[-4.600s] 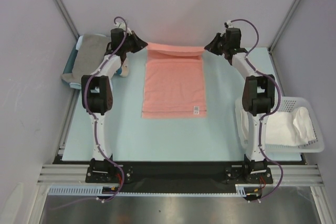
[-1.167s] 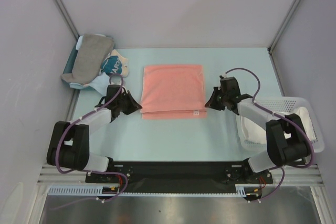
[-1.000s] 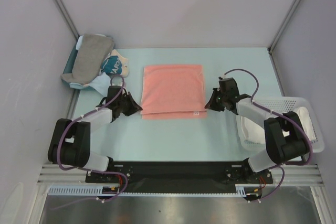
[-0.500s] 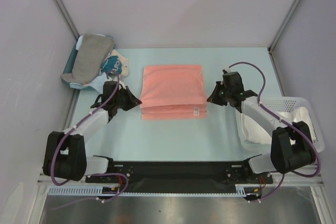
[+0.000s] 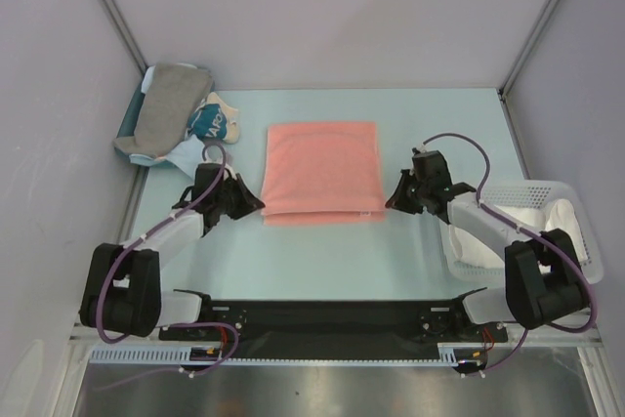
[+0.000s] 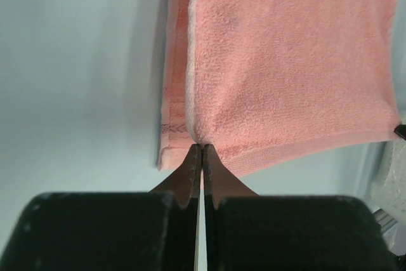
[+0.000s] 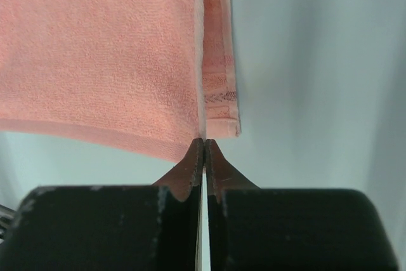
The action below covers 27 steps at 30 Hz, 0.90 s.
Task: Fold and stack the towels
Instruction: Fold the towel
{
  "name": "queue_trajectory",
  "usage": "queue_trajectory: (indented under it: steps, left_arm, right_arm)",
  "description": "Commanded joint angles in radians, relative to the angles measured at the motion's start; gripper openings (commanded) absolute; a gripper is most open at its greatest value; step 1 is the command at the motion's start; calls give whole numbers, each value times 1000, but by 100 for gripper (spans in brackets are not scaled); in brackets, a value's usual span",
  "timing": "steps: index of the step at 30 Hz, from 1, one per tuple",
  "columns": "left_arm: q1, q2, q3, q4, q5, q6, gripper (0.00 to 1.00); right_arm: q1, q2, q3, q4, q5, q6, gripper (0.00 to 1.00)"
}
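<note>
Pinched tight with the left gripper [image 5: 256, 201] on the near-left corner of the pink towel [image 5: 322, 171]; likewise with the right gripper [image 5: 391, 202] on the near-right corner. Folded double and lying in the middle of the table [image 5: 322, 261], near edge in layers between the two grippers. Piled with other cloth at the far left: grey towel [image 5: 168, 104]. Lying in the basket [image 5: 586, 275] at the right: white towel [image 5: 547, 231]
</note>
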Motion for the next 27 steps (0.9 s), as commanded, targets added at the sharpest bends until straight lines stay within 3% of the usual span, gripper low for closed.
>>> queue_trajectory:
  steps: [1,12,17,27]
  left_arm:
    - [-3,38,-39,56,-16,18,1]
    - [-26,140,-84,163,-10,18,7]
    - [-32,122,-87,151,-19,22,10]
    - [-37,6,-72,71,-34,36,5]
  right_arm:
    - [8,27,-39,59,27,2,0]
    - [15,148,-83,133,11,-1,0]
    - [13,153,-92,141,14,-3,0]
    - [-16,98,-100,112,21,3,0]
